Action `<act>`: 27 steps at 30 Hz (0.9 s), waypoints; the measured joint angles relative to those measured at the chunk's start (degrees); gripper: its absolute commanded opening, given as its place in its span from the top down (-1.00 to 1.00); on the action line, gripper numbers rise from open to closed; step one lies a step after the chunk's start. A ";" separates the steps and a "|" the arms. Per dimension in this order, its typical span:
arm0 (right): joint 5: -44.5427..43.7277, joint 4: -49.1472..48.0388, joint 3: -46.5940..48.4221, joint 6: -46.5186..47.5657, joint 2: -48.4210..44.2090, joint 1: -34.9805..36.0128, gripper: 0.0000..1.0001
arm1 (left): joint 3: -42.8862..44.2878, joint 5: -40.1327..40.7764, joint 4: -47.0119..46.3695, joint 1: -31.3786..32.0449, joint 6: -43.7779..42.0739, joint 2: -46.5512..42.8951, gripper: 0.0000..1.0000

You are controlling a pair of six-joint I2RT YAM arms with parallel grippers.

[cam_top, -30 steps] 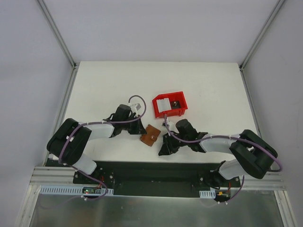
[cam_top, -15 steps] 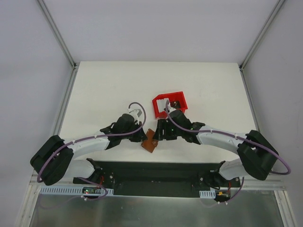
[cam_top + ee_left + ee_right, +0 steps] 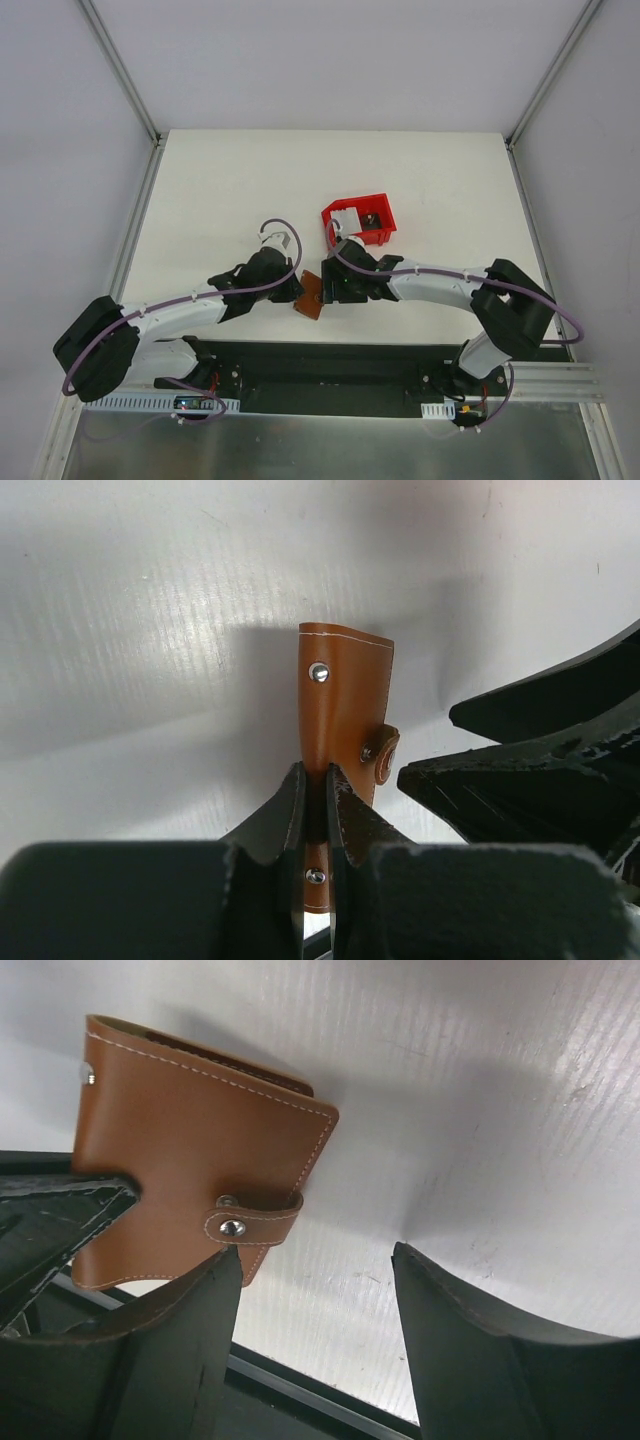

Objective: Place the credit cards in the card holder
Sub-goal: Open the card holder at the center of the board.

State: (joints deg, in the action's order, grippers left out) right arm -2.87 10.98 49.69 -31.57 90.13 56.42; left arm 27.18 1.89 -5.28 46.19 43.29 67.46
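Note:
The brown card holder (image 3: pixel 309 297) is closed, its snap strap unfastened, near the table's front edge. My left gripper (image 3: pixel 297 291) is shut on the holder's edge; in the left wrist view the holder (image 3: pixel 345 695) stands on edge between the closed fingers (image 3: pixel 316 780). My right gripper (image 3: pixel 328 285) is open just right of the holder. In the right wrist view (image 3: pixel 315 1255) its left finger is beside the holder's strap (image 3: pixel 190 1150) and nothing is between the fingers. A whitish credit card (image 3: pixel 346 218) lies in the red bin.
The red plastic bin (image 3: pixel 378 204) stands just behind the right gripper, with a small dark item inside. The black base plate (image 3: pixel 320 365) runs along the table's front edge, close below the holder. The two grippers are very close together.
Both arms have moved in on the holder from either side. My left gripper has closed on the holder and tipped it onto its edge. The right gripper has come up beside it.

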 measured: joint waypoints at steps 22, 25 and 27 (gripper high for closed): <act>-2.01 -4.15 3.30 -0.79 3.41 1.51 -0.32 | 0.35 1.68 1.57 0.52 0.70 -0.63 1.00; -1.99 -4.17 3.93 -0.66 4.33 1.55 -0.29 | 0.46 1.73 1.55 0.74 0.68 -0.68 1.00; -1.97 -3.69 4.33 -0.55 4.57 1.55 -0.21 | 0.46 1.73 1.60 0.74 0.70 -0.76 1.00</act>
State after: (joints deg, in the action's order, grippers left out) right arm -4.84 7.29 54.02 -32.12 94.70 57.98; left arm 27.64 3.62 -3.68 46.94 43.99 66.70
